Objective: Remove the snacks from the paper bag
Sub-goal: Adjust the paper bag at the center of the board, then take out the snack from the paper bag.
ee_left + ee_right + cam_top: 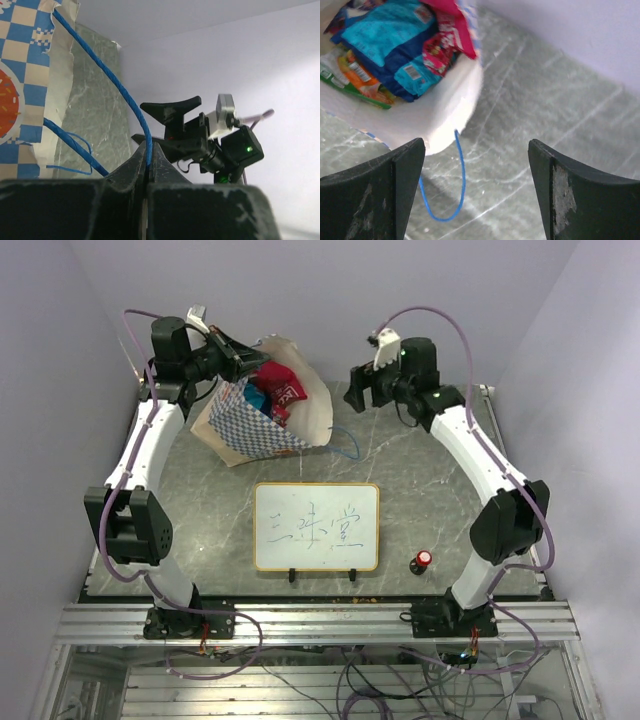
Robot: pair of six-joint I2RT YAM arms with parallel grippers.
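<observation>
The paper bag (262,412) lies tipped at the back of the table, its mouth facing right, its checkered band (20,75) showing. Snacks (277,390) fill the opening: red, blue, orange and green packets (395,45). My left gripper (148,150) is shut on the bag's blue cord handle (117,87) and holds the bag's upper left side up (232,358). My right gripper (476,155) hangs open to the right of the bag mouth (358,390), nothing between its fingers. The other blue handle (455,190) lies loose on the table below it.
A framed whiteboard (316,526) with writing stands at the table's middle front. A small red-capped black knob (422,560) sits to its right. Purple walls close in the back and both sides.
</observation>
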